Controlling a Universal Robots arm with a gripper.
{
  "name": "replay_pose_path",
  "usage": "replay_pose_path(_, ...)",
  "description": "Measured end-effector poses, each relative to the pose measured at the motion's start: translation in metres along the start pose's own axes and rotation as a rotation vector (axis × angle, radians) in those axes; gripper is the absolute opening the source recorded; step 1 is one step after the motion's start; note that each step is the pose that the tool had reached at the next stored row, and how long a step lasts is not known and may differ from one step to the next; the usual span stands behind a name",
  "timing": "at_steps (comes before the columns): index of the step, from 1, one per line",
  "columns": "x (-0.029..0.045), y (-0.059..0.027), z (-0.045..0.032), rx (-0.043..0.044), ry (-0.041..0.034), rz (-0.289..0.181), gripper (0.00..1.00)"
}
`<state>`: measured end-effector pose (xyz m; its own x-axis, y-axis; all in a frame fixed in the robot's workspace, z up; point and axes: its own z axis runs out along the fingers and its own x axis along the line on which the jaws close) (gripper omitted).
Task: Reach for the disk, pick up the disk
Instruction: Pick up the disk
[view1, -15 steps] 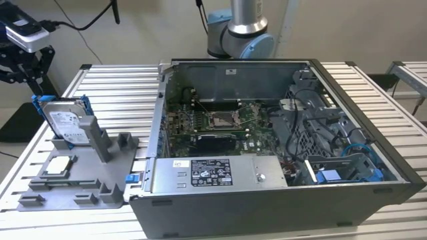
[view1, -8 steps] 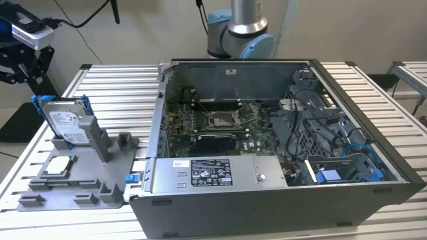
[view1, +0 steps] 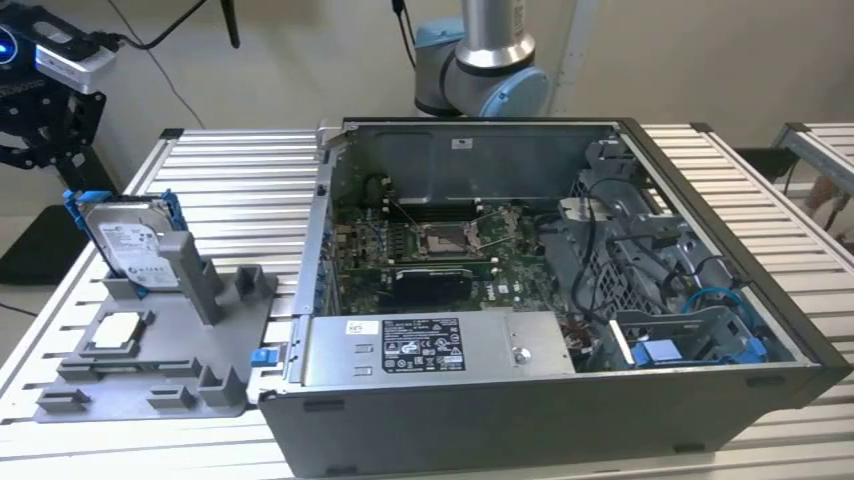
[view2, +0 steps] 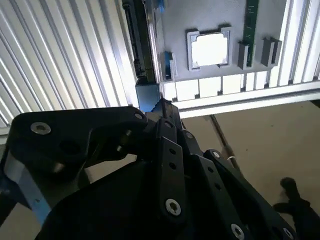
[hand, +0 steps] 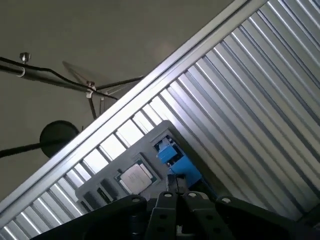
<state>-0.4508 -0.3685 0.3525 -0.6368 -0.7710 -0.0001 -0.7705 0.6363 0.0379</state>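
Disk: The disk (view1: 131, 240) stood on edge in a slot at the far end of the grey fixture (view1: 147, 375), untouched, on the exterior view's left of the open computer case (view1: 534, 300).
Carrier: A blue plastic carrier (view1: 78, 215) framed the silver drive; in the first wrist view its blue edge sat just beyond the fingertips.
Claw: The gripper (hand: 175, 181) hung over the fixture with its fingers drawn together, holding nothing.
Handling: The drive looked rigid and probably dense for its size. Its smooth metal faces seemed likely to slip, and its insides are sensitive to knocks, so a drop would matter.
Hold: The best purchase appeared to be across the thin sides at the free upper edge, where the plastic frame offers more grip than bare metal.
Neighbour: A small square silver chip (view1: 118, 328) lay flat in its own recess on the same fixture, near the disk but apart from it.
Writing: A white label with dark print covered the drive's face, too small to read. A white label (view1: 420, 345) on the case's power supply was also illegible.
Setting: Fixture and case rested on a ribbed metal table (view1: 227, 180), with the arm's base (view1: 481, 60) behind the case.
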Motion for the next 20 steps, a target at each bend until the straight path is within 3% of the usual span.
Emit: replay_pose_path(20, 0.0, 0.0, 0.0, 0.0, 0.0137, -0.36, 0.0)
